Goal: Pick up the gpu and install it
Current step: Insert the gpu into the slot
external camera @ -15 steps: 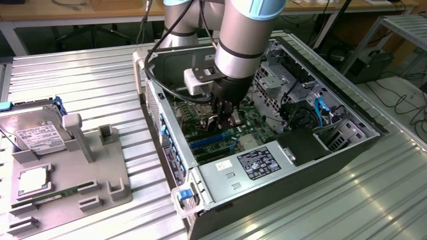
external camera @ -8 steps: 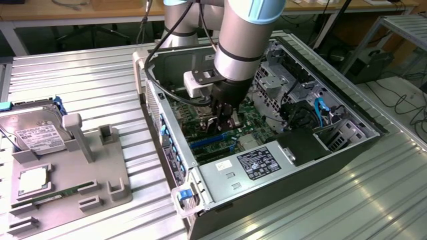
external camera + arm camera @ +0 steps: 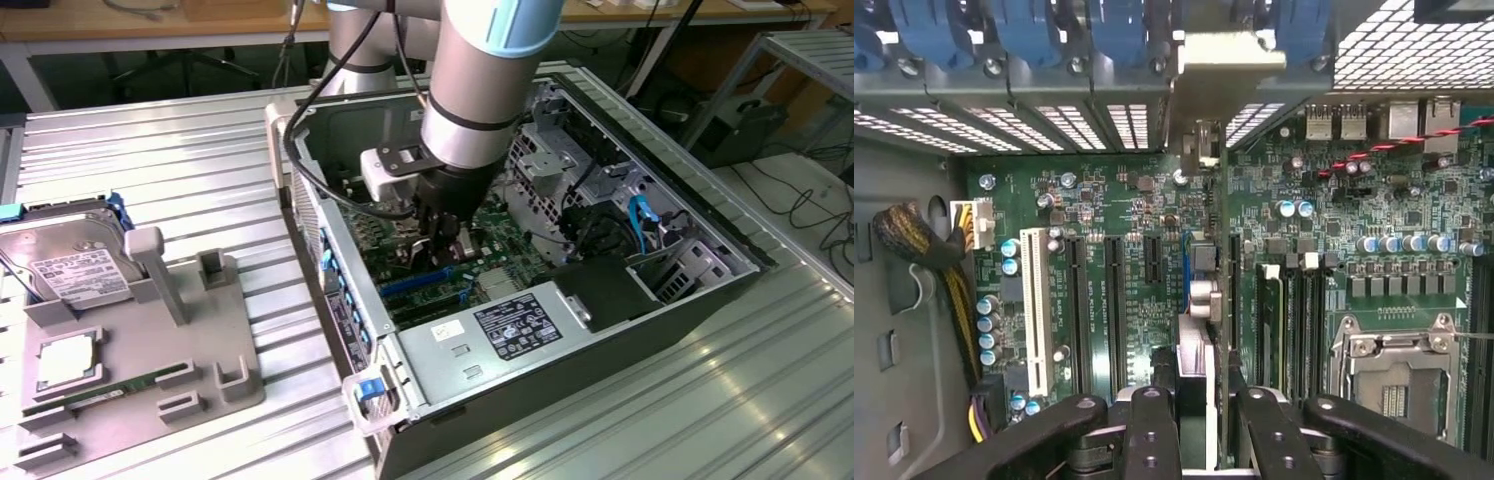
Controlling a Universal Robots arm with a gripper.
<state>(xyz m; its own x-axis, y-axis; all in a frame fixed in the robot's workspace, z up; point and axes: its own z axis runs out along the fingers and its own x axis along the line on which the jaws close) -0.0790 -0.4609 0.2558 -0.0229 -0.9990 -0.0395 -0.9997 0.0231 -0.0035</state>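
Observation:
The gpu (image 3: 1199,300) appears edge-on in the wrist view, a thin green board with its silver bracket (image 3: 1224,65) up against the case's rear slot wall. My gripper (image 3: 1206,425) is shut on the card, one black finger on each side of it. The card stands upright over the green motherboard (image 3: 1124,200), in line with the long black expansion slots (image 3: 1112,310). I cannot tell whether it sits in a slot. In the exterior view the gripper (image 3: 441,240) reaches down into the open computer case (image 3: 694,230), and the gpu (image 3: 451,250) is mostly hidden between the fingers.
A white slot (image 3: 1036,310) and a cable bundle (image 3: 924,250) lie beside the card. The CPU socket (image 3: 1399,370) is on its other side. The power supply (image 3: 514,325) fills the case's near end. A grey fixture (image 3: 200,340) holds a hard drive (image 3: 74,265) and a memory stick (image 3: 107,390).

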